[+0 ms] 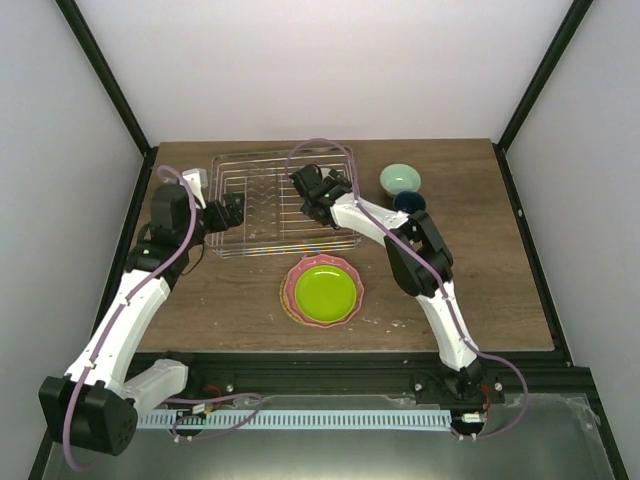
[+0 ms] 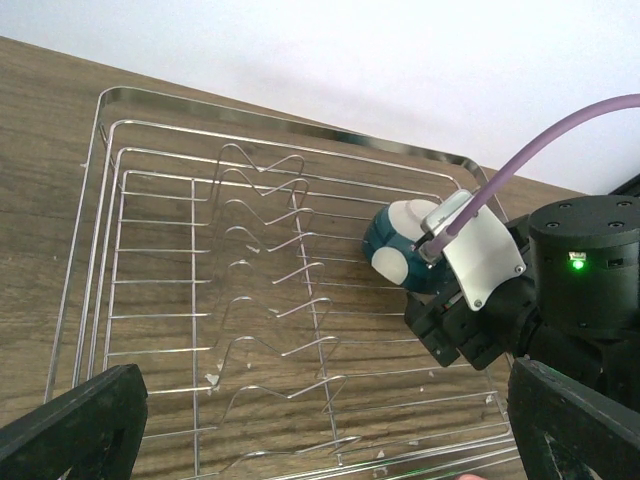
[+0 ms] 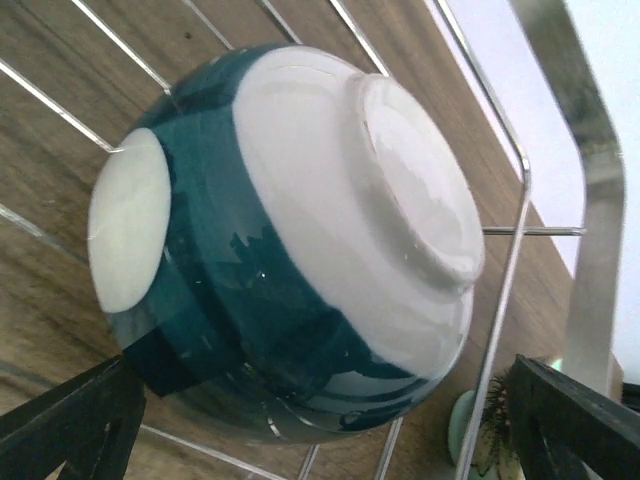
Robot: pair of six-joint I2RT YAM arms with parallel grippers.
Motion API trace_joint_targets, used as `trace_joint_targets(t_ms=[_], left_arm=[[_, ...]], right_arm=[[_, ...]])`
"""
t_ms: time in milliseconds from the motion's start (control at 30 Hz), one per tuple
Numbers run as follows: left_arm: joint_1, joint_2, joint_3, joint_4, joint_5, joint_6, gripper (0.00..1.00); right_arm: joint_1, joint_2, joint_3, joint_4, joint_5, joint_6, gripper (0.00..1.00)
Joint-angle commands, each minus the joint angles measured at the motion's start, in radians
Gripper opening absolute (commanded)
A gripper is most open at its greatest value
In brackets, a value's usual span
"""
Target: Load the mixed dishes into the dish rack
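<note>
Black fingers (image 3: 70,420) of the right gripper (image 3: 320,400) stand spread wide at the bottom corners of the right wrist view. One is visibly clear of the glossy teal-and-cream ceramic bowl (image 3: 300,230). Whether the other touches it I cannot tell, but no grip shows.

The bowl lies tipped over with its cream foot ring facing up, teal glaze round the sides and a cream round patch on one flank. It sits on the wire floor of the silver wire dish rack (image 2: 280,122), beside the prong rows and close to a rim corner. Its inside is hidden, and from above the right wrist covers it.

The left gripper (image 2: 325,400) hangs over the rack's other end, jaws wide apart with nothing held.

On the wooden table (image 1: 480,290), a lime-green round plate (image 1: 325,288) covers most of a pink scalloped plate (image 1: 289,285). A pale mint bowl (image 1: 400,179) sits by a dark blue mug (image 1: 409,203), which is partly cut off by the arm.
</note>
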Motion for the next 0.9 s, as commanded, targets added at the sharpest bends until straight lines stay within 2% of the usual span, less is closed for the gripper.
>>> trace_joint_targets(t_ms=[0,300,633,867], left_arm=[[0.004,-0.002,-0.011,-0.005,0.014,-0.006,1.00],[0.004,0.011,-0.012,0.000,0.024,-0.008,1.00],[0.004,0.027,-0.014,0.005,0.031,-0.001,1.00],[0.004,0.046,-0.006,0.000,0.043,0.028,1.00]], right_arm=[[0.004,-0.032,0.057,-0.066,-0.068,0.042,1.00],[0.013,-0.076,0.015,-0.164,-0.168,0.047,1.00],[0.012,-0.281,-0.076,-0.087,-0.350,0.096,1.00],[-0.068,-0.422,-0.152,-0.045,-0.370,0.211,1.00]])
